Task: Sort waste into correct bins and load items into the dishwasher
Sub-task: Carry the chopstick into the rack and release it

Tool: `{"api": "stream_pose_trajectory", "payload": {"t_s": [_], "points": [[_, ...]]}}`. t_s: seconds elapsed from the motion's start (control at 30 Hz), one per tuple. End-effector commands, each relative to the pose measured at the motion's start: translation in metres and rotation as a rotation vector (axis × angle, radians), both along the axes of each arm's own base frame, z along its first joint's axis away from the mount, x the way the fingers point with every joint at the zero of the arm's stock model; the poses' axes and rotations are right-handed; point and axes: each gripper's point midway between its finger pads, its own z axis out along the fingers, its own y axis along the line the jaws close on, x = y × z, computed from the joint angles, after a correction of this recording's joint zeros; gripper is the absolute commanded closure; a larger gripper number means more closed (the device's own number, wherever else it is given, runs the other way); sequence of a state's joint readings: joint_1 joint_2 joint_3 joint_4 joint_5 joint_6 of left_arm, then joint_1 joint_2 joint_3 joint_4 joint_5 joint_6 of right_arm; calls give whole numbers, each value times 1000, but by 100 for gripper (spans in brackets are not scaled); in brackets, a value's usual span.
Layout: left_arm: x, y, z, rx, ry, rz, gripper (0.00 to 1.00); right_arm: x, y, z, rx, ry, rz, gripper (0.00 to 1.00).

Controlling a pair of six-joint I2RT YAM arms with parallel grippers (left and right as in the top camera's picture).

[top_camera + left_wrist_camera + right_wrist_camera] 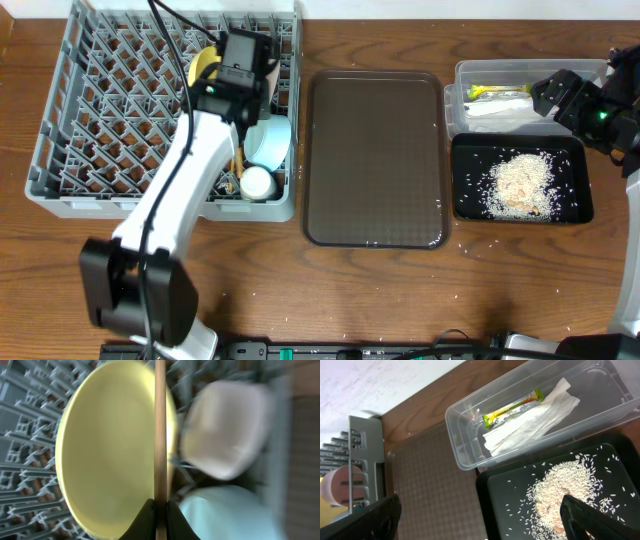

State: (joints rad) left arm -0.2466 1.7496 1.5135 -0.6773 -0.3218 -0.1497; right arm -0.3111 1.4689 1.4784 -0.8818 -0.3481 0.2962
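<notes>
My left gripper (160, 510) is shut on a wooden chopstick (160, 435) and holds it over the grey dish rack (100, 100). It is in front of the upright pale yellow plate (110, 455), with the white bowl (225, 430) and the light blue bowl (225, 515) to its right. The small white cup (257, 183) stands in the rack's front right corner. My right gripper (480, 520) is open and empty above the bins. The clear tub (465, 455) holds the green-and-yellow wrapper (512, 408) and the white napkin (530, 427). The black tray (505, 495) holds the rice (565, 490).
The brown serving tray (375, 160) lies between the rack and the two bins. The left arm (170, 200) reaches across the rack's front right part. A few stray rice grains lie on the wooden table near the front edge.
</notes>
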Motion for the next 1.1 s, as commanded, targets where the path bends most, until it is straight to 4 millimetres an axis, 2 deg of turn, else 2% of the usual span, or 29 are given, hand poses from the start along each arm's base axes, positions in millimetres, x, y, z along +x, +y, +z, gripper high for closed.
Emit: {"api": "stream_pose_trajectory", "payload": {"t_s": [0.0,0.1,0.2,0.23,0.3,0.37,0.47,0.6,0.77,0.8,0.83,1.07], "points": [[4,26,-24,88,68,4,93,1,0,9,3,-20,-3,1],[8,37,-43,110,111,3,93,1,0,9,3,-20,-2,1],[10,40,-51,111,124,9,92,1,0,9,3,-20,-3,1],[10,40,-52,111,126,10,86,1,0,9,3,-20,-3,1],[12,38,-52,103,120,6,59,1,0,9,3,-20,-3,1],[12,38,-51,103,119,6,54,1,0,9,3,-20,-3,1],[10,38,-45,99,112,11,53,1,0,9,3,-20,-2,1],[8,38,-24,68,53,38,48,1,0,9,3,-20,-3,1],[-4,26,21,-23,-32,-5,46,1,0,9,3,-20,-3,1],[-17,20,40,-67,-47,-34,44,1,0,9,3,-20,-3,1],[-32,16,56,-101,-58,-58,38,1,0,9,3,-20,-3,1],[-87,24,109,-114,-121,-65,35,1,0,9,3,-20,-2,1]]}}
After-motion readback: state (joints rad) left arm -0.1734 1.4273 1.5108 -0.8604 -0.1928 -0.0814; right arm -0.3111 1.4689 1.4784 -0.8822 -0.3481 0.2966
